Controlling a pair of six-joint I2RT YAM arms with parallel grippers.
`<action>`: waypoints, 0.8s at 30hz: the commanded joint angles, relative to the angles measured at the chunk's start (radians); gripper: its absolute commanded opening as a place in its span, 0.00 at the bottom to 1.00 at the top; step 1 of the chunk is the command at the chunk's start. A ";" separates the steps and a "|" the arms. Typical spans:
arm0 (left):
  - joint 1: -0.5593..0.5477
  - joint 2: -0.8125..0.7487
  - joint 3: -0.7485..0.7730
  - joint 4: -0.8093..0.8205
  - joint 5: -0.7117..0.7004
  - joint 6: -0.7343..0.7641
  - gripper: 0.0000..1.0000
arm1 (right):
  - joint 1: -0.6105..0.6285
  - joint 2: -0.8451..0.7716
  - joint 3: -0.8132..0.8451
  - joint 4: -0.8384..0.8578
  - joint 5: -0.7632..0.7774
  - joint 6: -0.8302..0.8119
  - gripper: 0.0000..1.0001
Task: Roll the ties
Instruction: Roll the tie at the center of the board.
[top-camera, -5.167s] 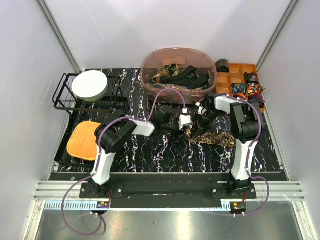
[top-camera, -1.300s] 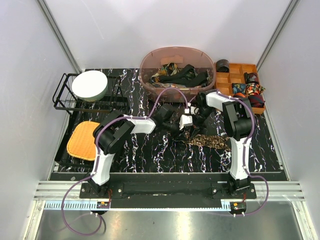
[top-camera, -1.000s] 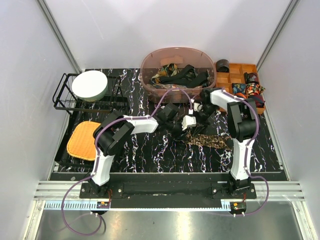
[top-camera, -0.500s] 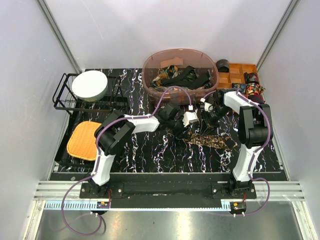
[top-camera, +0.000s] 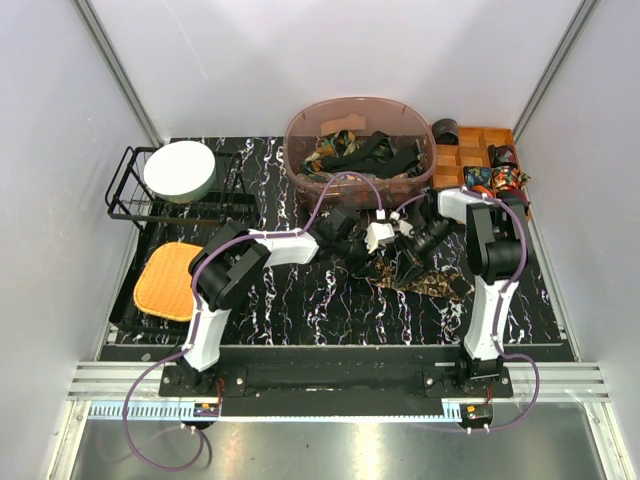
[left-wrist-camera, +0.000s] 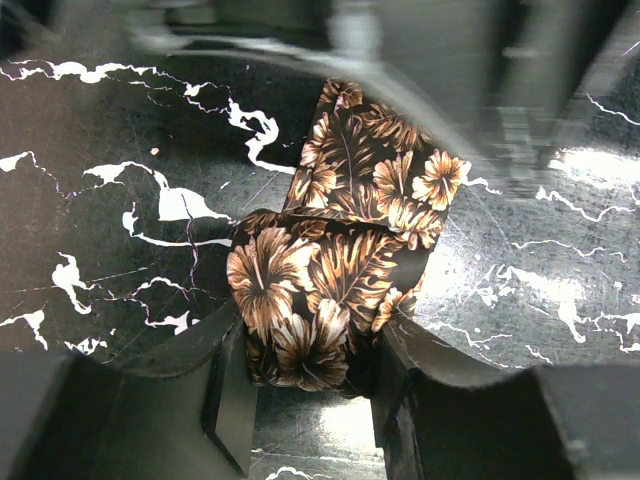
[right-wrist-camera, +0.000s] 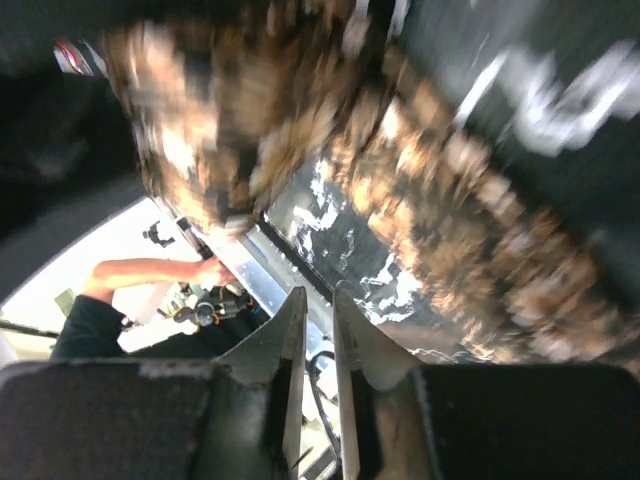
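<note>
1. The left fingers (left-wrist-camera: 228, 400) are clenched on the brown floral necktie (left-wrist-camera: 320, 290), a narrow band of dark fabric printed with tan hibiscus blooms and leaves. They squeeze its started roll from both sides. The roll rests on the black, white-veined marble-pattern bench (top-camera: 300, 300), about midway between the two arms.

2. The coming move likely turns on where the unrolled length lies. In the left wrist view the loose band leads straight away from the fingertips. From above, its long axis runs across the bench, from the roll out toward the right side and slightly toward the near edge. The right fingers (right-wrist-camera: 285, 360) are therefore the nearer pair to the free length, hovering just over it beside the roll.

3. The right fingers are drawn nearly together with only a slim gap between them. Nothing shows inside that gap lower down. Whether the tips nip the fabric cannot be told.

4. The right wrist view is badly smeared, so the tie there is only a tan-and-brown blur. From above, both wrists cover the roll itself. The tie's far end is hard to trace against the dark bench, and how many turns are wound cannot be made out.
</note>
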 joint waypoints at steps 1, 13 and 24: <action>0.021 0.107 -0.056 -0.211 -0.136 0.002 0.00 | 0.006 -0.206 -0.087 0.070 0.008 0.071 0.23; 0.046 0.103 -0.064 -0.198 -0.104 -0.028 0.00 | -0.020 -0.174 -0.116 0.160 0.255 0.261 0.17; 0.067 0.086 -0.096 -0.155 -0.105 -0.064 0.00 | -0.022 -0.111 -0.085 0.338 0.276 0.384 0.17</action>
